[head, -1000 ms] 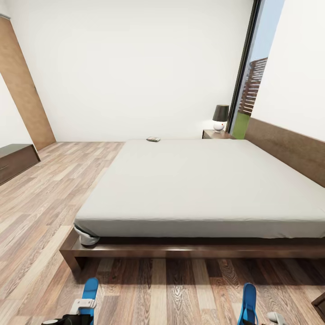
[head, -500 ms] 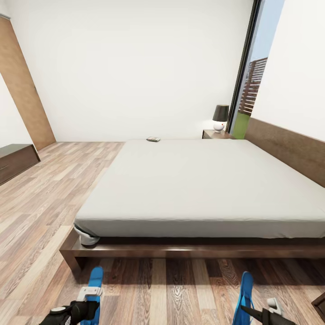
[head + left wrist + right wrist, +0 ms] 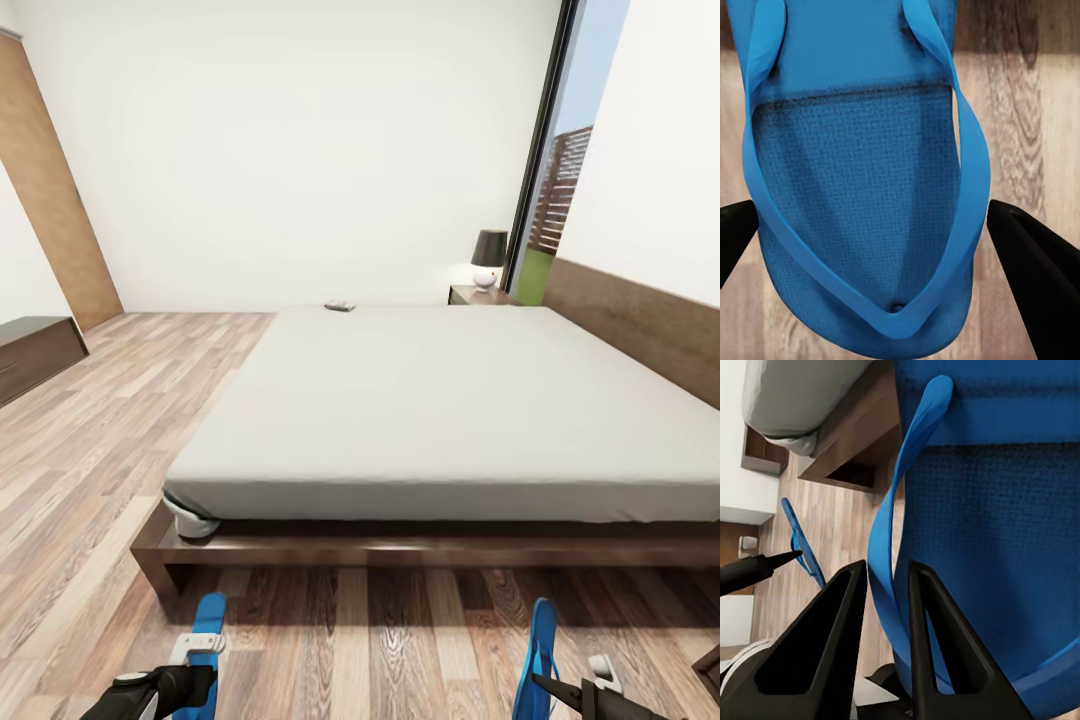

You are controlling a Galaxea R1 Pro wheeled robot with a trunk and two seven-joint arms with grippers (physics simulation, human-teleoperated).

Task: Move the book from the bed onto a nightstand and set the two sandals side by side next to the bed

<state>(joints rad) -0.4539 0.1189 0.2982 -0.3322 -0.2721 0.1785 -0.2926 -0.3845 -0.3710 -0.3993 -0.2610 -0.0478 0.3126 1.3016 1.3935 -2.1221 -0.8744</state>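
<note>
A wheeled robot stands at the long side of the bed (image 3: 450, 400), a blue sandal at each arm, with the sandal step in hand. The left claw (image 3: 195, 685) holds the left sandal (image 3: 208, 625), which is upright off the floor (image 3: 380, 640) near the foot-end corner of the bed frame; the left wrist view shows its two dark fingers (image 3: 1035, 277) spread wide, one on each side of the sole and gripping it. The right claw (image 3: 881, 607) is drawn narrow on the thin strap of the right sandal (image 3: 540, 650), which stands tilted on edge and looks lifted off the floor. The two sandals sit well apart along the near long side of the bed.

The book (image 3: 340, 306) lies untouched at the far edge of the mattress, near the far left corner. The nightstand (image 3: 478, 296), carrying a lamp (image 3: 489, 258), stands at the head of the bed beside the tall window.

Judging by this, the pairing is only half begun: the next move calls for bringing both sandals together and setting them flat, side by side, against the bed. The book remains for later, and reaching it means driving round the bed.
</note>
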